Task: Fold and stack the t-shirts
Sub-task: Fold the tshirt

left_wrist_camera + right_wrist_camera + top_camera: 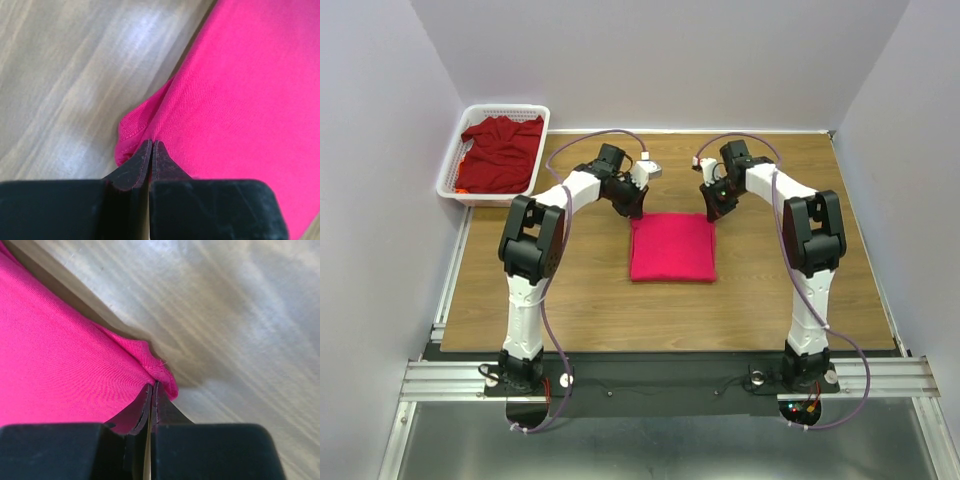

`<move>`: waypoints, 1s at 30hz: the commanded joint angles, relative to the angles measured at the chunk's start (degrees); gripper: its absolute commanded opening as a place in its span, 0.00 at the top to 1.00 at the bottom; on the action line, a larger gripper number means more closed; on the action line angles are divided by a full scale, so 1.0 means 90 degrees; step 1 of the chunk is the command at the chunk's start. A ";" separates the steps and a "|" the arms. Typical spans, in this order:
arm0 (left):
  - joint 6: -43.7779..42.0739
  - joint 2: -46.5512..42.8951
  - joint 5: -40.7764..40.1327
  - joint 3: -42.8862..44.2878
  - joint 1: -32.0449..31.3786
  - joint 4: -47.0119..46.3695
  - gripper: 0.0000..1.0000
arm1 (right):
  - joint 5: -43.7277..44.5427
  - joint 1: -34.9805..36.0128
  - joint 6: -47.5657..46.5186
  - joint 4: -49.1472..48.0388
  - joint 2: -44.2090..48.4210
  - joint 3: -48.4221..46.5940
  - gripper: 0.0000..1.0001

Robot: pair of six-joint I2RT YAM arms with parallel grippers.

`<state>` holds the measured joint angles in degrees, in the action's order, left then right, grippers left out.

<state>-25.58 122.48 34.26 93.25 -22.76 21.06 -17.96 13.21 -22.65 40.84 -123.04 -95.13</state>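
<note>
T-shirts first, from above: the pink t-shirt [670, 248] lies folded square on the worktop [580, 300], and both arms reach forward and bend down to its far edge. The left claw [638, 210] meets its far-left corner, the right claw [712, 212] its far-right corner. The maroon t-shirt [500, 150] is heaped in a white basket [507, 107], well off beyond the left claw.

At the left wrist, the jaws are pressed together, the pink corner bunched right at their tips.

At the right wrist, the jaws are together too, the hem corner at their tips; I cannot tell whether either claw pinches cloth.
</note>
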 commanded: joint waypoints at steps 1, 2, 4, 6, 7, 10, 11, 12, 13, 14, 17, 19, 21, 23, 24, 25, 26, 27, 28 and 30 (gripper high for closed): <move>0.0186 0.0317 -0.0515 0.0293 0.0059 -0.0026 1.00 | 0.0794 -0.0033 -0.0178 -0.0446 -0.0361 -0.0113 0.99; 0.0235 0.0375 -0.0564 0.0370 0.0088 -0.0016 1.00 | 0.0833 -0.0033 -0.0168 -0.0504 -0.0400 -0.0162 0.99; 0.0400 0.0415 -0.0555 0.0420 0.0117 -0.0016 0.96 | 0.0823 -0.0042 -0.0139 -0.0514 -0.0488 -0.0395 0.99; 0.0489 0.0260 -0.0380 0.0459 0.0224 -0.0055 0.86 | 0.0784 -0.0042 0.0055 -0.0485 -0.0440 -0.0533 0.99; 0.0605 0.0143 -0.0282 0.0459 0.0254 -0.0084 0.75 | 0.0745 -0.0033 0.0143 -0.0485 -0.0333 -0.0582 0.99; 0.0830 -0.0501 0.0138 0.0303 0.0439 -0.0230 0.55 | 0.0482 -0.0042 0.0602 -0.0436 0.0163 -0.0592 0.69; 0.0986 -0.0687 0.0197 0.0216 0.0488 -0.0260 0.52 | 0.0375 -0.0042 0.0748 -0.0446 0.0591 -0.0486 0.59; 0.1055 -0.1065 0.0323 0.0157 0.0575 -0.0347 0.51 | 0.0161 -0.0042 0.0817 -0.0446 0.0837 -0.0446 0.46; 0.1152 -0.1243 0.0392 0.0108 0.0615 -0.0377 0.49 | 0.0062 -0.0042 0.0924 -0.0436 0.1033 -0.0407 0.44; 0.1347 -0.1390 0.0470 0.0078 0.0635 -0.0406 0.49 | -0.0055 -0.0062 0.1003 -0.0436 0.1363 -0.0358 0.43; 0.2115 -0.1860 0.1462 -0.0194 0.0635 -0.0630 0.50 | -0.0952 -0.0111 0.1431 -0.0446 0.1698 -0.0172 0.42; 0.2820 -0.2064 0.2030 -0.0603 0.0615 -0.1503 0.52 | -0.1982 -0.0111 0.1705 -0.0446 0.1602 -0.0182 0.43; 0.4299 -0.2075 0.2596 -0.1333 0.0499 -0.2780 0.55 | -0.2796 -0.0101 0.2075 -0.0456 0.1272 -0.0201 0.49; 0.5163 -0.1968 0.2823 -0.1824 0.0381 -0.3712 0.58 | -0.3890 -0.0111 0.2389 -0.0465 0.0929 -0.0260 0.54; 0.5863 -0.1784 0.2969 -0.2174 0.0265 -0.4529 0.59 | -0.4406 -0.0101 0.2748 -0.0485 0.0550 -0.0289 0.60; 0.6063 -0.1657 0.3048 -0.2274 0.0215 -0.4798 0.58 | -0.4605 -0.0101 0.2848 -0.0495 0.0373 -0.0289 0.63; 0.6104 -0.1510 0.3049 -0.2246 0.0167 -0.4897 0.58 | -0.4703 -0.0111 0.2917 -0.0524 0.0197 -0.0337 0.65; 0.6075 -0.1354 0.3020 -0.2207 0.0108 -0.4908 0.58 | -0.4782 -0.0101 0.2908 -0.0563 0.0069 -0.0328 0.66; 0.6046 -0.1024 0.3019 -0.2168 0.0107 -0.4908 0.58 | -0.4782 -0.0101 0.2879 -0.0602 -0.0174 -0.0328 0.66; 0.6036 -0.0545 0.2903 -0.2061 0.0195 -0.4918 0.58 | -0.4627 -0.0159 0.2800 -0.0767 -0.0554 -0.0328 0.67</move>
<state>22.11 111.70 58.06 74.70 -21.93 -16.21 -53.56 12.40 0.10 35.51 -124.05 -98.15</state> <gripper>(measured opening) 0.418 0.337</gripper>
